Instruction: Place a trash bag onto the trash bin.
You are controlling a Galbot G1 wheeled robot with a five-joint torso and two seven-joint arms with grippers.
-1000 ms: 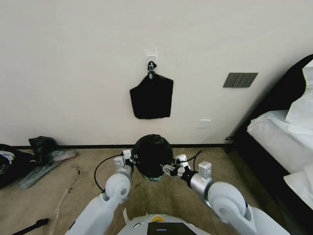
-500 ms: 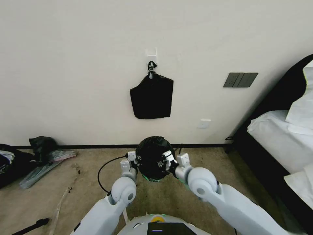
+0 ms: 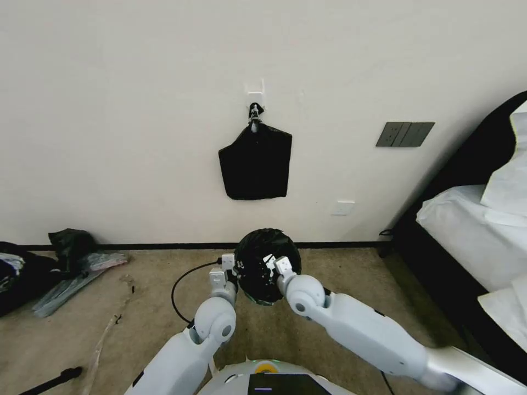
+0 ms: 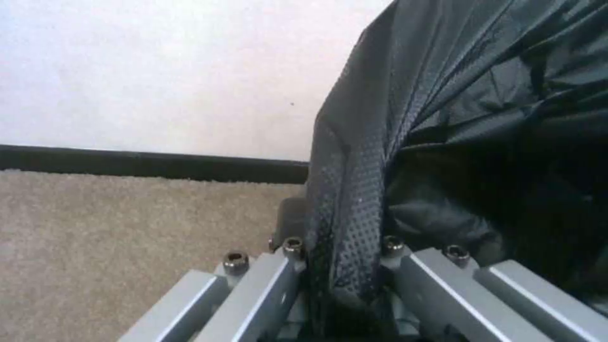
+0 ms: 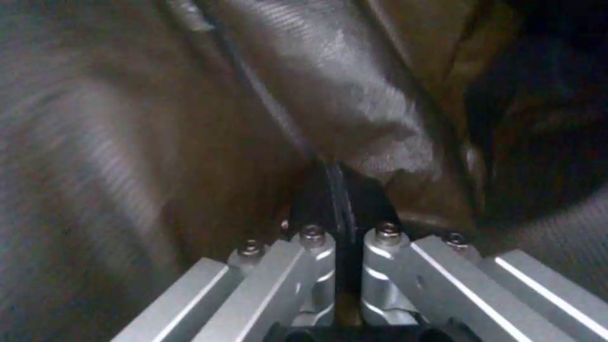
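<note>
- While the head view looks down at the carpet by the wall, the trash bag (image 3: 267, 266) sits as a round black hollow between the two arms, lining what I take to be the trash bin, whose cream walls are hidden under the film.
- The left gripper (image 3: 237, 267) is at the bag's left edge and the right gripper (image 3: 269, 262) reaches in over its near-right side, both touching the plastic.
- On the wall above hangs a flat black pack (image 3: 255, 162), and a dark heap (image 3: 71, 249) lies well off to the left on the floor.
- Left wrist view: the left gripper (image 4: 345, 266) is clamped on a fold of the bag's edge, film pinched tight between the fingers.
- Right wrist view: the right gripper (image 5: 342, 247) is closed on a thin seam of wrinkled film.
- My read: this is the stretching-over-the-rim step, nearly done. Next calls for drawing both edges down evenly around the rim without tearing the film, then letting go.
</note>
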